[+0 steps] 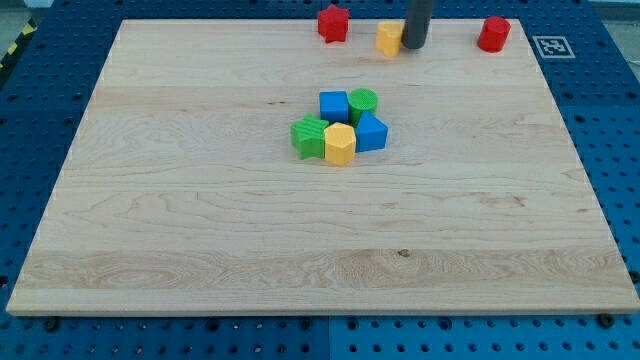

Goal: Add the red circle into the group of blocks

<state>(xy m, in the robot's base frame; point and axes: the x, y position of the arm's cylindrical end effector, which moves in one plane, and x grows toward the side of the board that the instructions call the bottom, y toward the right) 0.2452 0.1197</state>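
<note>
Camera view: my tip point(413, 47) is a bare rod with no hand to open or shut, touching the yellow block point(389, 39) at 12 o'clock on the worktop point(150, 230). Red circle point(493, 34) stands upright at 1 o'clock, well apart from the central group point(340, 125). No writing is readable.

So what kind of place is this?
Probably a robot lab test bench: a wooden board sits on a blue pegboard table, a printed tracking marker lies beside it, and my tip pushes coloured blocks.
</note>
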